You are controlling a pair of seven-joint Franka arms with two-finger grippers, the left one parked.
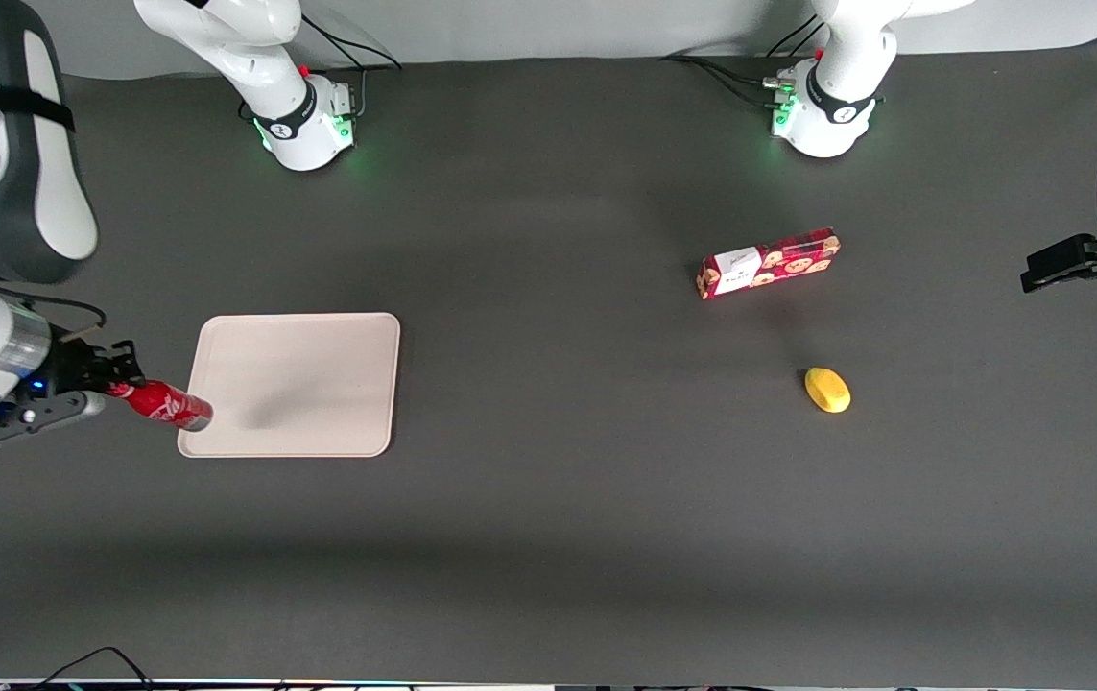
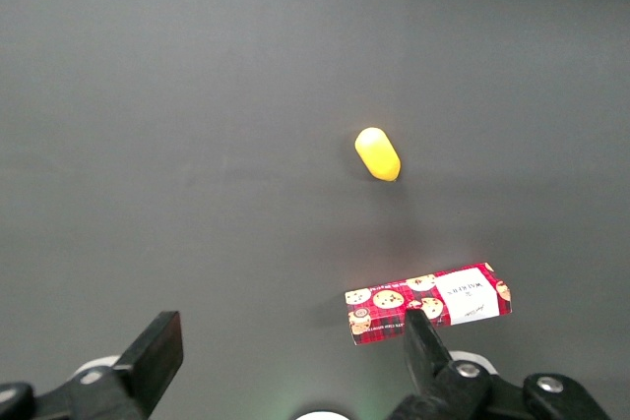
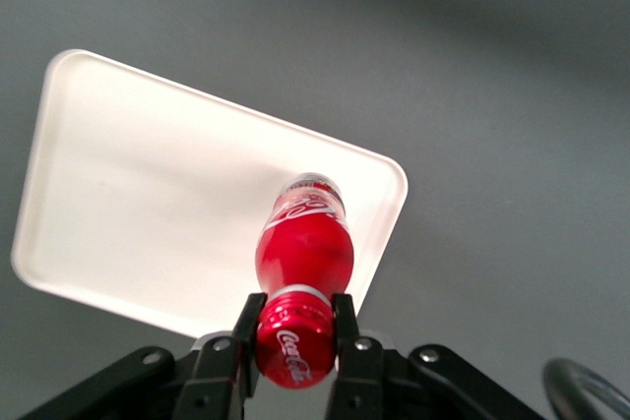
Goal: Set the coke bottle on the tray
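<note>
My right gripper is shut on the red cap of the coke bottle, a slim red bottle with white script. It holds the bottle nearly upright in the air, base toward the beige tray, over the tray's edge at the working arm's end of the table. In the right wrist view my gripper pinches the cap between both fingers, and the bottle hangs over a corner of the tray. The tray has nothing on it.
A red cookie box and a yellow lemon-like object lie toward the parked arm's end of the table. Both also show in the left wrist view, the box and the yellow object.
</note>
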